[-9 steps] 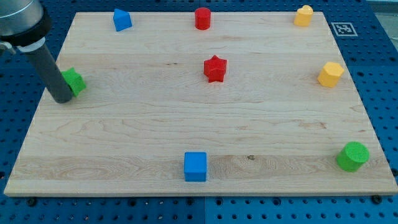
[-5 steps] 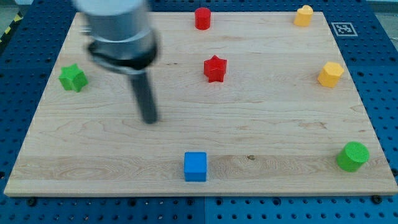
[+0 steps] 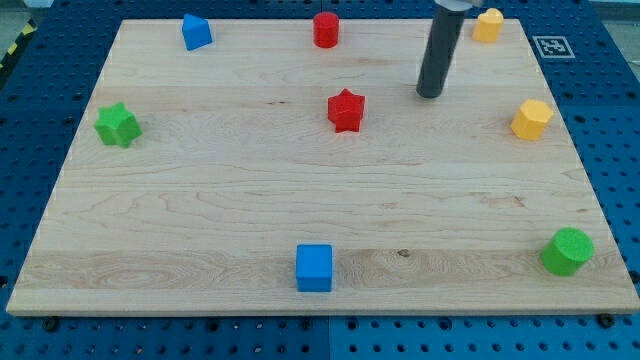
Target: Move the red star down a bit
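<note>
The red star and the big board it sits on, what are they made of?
The red star looks like painted wood or matte plastic: solid, even colour with no shine, so I can't tell which. The board looks like pale unpainted wood: grain lines and plank seams run across it.

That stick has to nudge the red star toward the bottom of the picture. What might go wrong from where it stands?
My tip sits to the view's right of the red star, slightly higher. Pushing from there would likely send the star sideways to the left, not down. Swinging round above it, the rod could brush the red cylinder near the board's top edge.
</note>
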